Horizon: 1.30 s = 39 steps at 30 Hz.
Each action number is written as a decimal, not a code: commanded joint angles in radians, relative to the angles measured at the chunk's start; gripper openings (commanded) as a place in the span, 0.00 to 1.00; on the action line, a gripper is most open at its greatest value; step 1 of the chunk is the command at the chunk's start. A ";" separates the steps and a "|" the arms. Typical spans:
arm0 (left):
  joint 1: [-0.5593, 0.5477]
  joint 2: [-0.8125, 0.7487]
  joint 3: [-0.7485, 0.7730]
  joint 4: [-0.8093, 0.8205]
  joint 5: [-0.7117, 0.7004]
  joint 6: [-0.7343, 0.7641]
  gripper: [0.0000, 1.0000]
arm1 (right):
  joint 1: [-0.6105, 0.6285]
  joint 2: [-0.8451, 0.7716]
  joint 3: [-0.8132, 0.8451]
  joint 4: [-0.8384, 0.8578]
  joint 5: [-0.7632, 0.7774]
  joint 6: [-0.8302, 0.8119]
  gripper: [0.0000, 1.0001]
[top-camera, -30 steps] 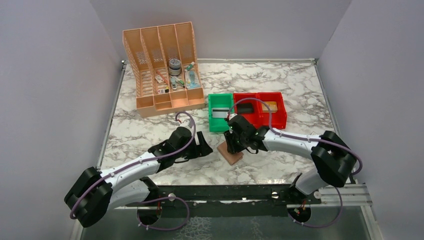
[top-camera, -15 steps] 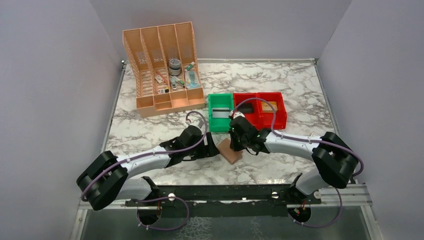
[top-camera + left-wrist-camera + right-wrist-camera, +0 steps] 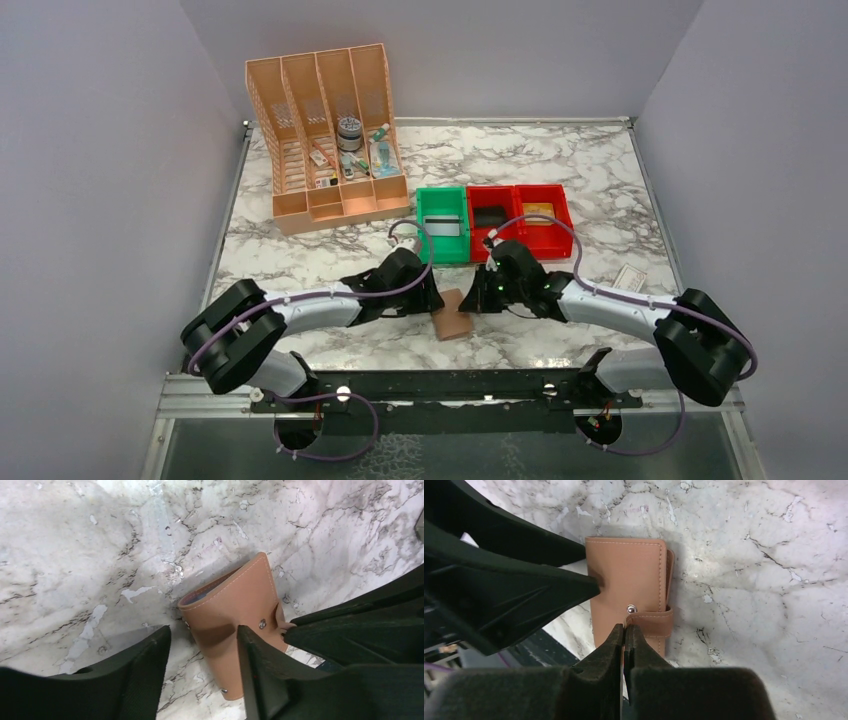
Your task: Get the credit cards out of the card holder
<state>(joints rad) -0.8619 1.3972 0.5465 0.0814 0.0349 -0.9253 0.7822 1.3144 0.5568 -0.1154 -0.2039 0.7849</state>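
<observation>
The right jaws are pressed together at the snap tab [image 3: 651, 621] of the holder [image 3: 626, 587]; the left jaws stand apart over one long edge. Only the left wrist view shows the blue-grey lining [image 3: 200, 596]. The holder lies folded on the desk [image 3: 560, 160] between them, long axis far-to-near. A green bin [image 3: 424, 230] stands just beyond.

**Tally on the marble table**

One white, grey-veined marble table [image 3: 560, 160].

One small brown leather-look bifold card holder [image 3: 453, 316].

Two white-and-black robot arms: the left arm [image 3: 310, 310] and the right arm [image 3: 612, 300].

Three open plastic bins in a row: one green bin [image 3: 422, 225], a first red bin [image 3: 474, 215] and a second red bin [image 3: 566, 222].

Three flat pieces, one in each bin: a pale striped piece [image 3: 443, 228], a dark piece [image 3: 490, 215] and a yellowish piece [image 3: 540, 211].

One peach plastic desk organiser [image 3: 300, 205] with four slots. The small items inside are too small to count.

One small white box [image 3: 630, 276].
</observation>
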 commanded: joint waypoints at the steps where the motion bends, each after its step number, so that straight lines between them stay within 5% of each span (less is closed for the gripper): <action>1: -0.030 0.069 0.046 -0.075 -0.063 0.048 0.51 | -0.071 -0.048 -0.040 0.073 -0.120 0.051 0.01; 4: -0.044 0.115 0.081 -0.131 -0.096 0.074 0.47 | -0.136 -0.081 -0.073 0.065 -0.161 0.036 0.01; 9: -0.060 0.118 0.100 -0.164 -0.135 0.076 0.47 | -0.164 -0.107 -0.076 -0.078 -0.001 -0.014 0.02; 16: -0.061 0.090 0.125 -0.164 -0.104 0.108 0.53 | -0.164 -0.072 -0.078 -0.104 0.068 -0.065 0.29; 21: -0.063 0.074 0.141 -0.164 -0.080 0.112 0.54 | -0.164 -0.051 -0.072 -0.054 0.024 -0.100 0.30; 30: -0.068 0.033 0.189 -0.177 -0.057 0.121 0.67 | -0.164 -0.015 -0.052 0.039 -0.114 -0.141 0.05; 39: -0.125 0.053 0.292 -0.291 -0.175 0.078 0.78 | -0.164 -0.185 -0.045 0.019 -0.257 -0.142 0.01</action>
<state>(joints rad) -0.9657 1.4532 0.7876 -0.1432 -0.0586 -0.8234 0.6205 1.1965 0.4850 -0.1265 -0.3504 0.6502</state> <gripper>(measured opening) 0.780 0.031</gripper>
